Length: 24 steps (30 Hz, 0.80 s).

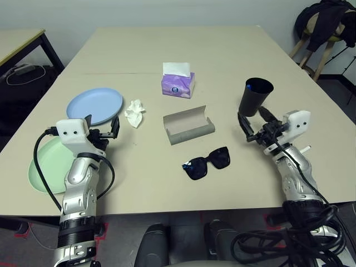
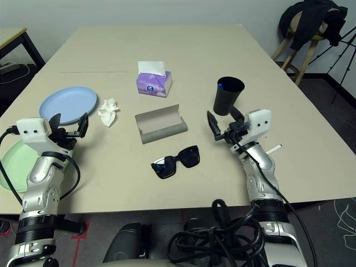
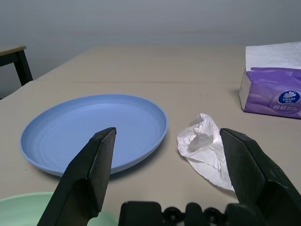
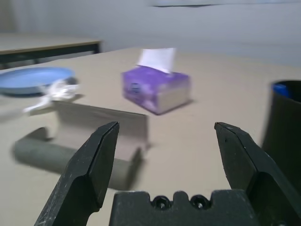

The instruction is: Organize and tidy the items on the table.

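My left pincer (image 1: pixel 102 127) sits lower left of the head view, fingers spread wide, nothing in it; it hangs over the counter (image 1: pixel 222 55) btwn the two plates. Blue plate (image 1: pixel 94 105) lies just above it in frame, mint green plate (image 1: pixel 44 164) below-left w/ my left forearm crossing over its right edge. Crumpled tissue (image 1: pixel 134 113) rests just right of the blue plate, close but apart from its rim as far as I can tell.

Centre of frame: grey glasses case (image 1: pixel 188 125), lid open and standing up along its far side. Black sunglasses (image 1: pixel 206 163) lie below it, toward the lower middle, folded arms not clear. Purple tissue box (image 1: pixel 178 84) is above the case, upper centre, a white sheet sticking out of its top.

My right pincer (image 1: pixel 252 120) is mid-right, also fully spread and empty, pointing toward picture left. Black cup (image 1: pixel 256 96) stands upright just above it, something blue at its inner rim; fingertips near its base, contact unclear. A slim pen (image 2: pixel 273 149) pokes out from behind my right wrist, lying on the counter

In the right wrist view the case and box sit btwn my fingers (image 4: pixel 89 165), cup at the right edge
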Each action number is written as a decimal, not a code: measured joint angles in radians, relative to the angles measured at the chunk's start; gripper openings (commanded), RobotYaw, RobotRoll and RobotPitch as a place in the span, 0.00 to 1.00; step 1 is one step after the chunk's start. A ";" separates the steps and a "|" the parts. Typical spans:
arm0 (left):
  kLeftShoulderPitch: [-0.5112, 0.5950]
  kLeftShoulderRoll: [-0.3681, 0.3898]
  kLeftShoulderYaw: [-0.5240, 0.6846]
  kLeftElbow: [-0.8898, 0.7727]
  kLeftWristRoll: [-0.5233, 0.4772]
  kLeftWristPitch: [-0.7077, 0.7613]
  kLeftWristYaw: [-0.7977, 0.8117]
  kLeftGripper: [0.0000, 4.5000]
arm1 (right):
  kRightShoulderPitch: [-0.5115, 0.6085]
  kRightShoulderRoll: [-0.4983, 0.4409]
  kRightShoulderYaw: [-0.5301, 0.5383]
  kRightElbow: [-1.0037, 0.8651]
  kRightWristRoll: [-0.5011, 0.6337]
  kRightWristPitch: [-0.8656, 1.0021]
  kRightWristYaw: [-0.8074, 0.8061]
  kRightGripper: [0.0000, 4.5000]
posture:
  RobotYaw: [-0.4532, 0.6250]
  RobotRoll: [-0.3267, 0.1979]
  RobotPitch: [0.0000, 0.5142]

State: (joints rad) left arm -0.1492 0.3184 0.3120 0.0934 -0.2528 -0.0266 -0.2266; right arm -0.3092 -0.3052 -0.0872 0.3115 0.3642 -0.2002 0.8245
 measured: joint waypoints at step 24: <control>0.020 0.224 0.004 -0.092 -0.169 0.317 -0.240 1.00 | -0.077 -0.124 0.194 0.001 0.055 -0.050 0.704 0.99 | 0.58 0.62 0.09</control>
State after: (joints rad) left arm -0.1296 0.5424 0.3159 0.0017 -0.4217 0.2905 -0.4667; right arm -0.3863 -0.4295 0.1071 0.3127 0.4192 -0.2498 1.5288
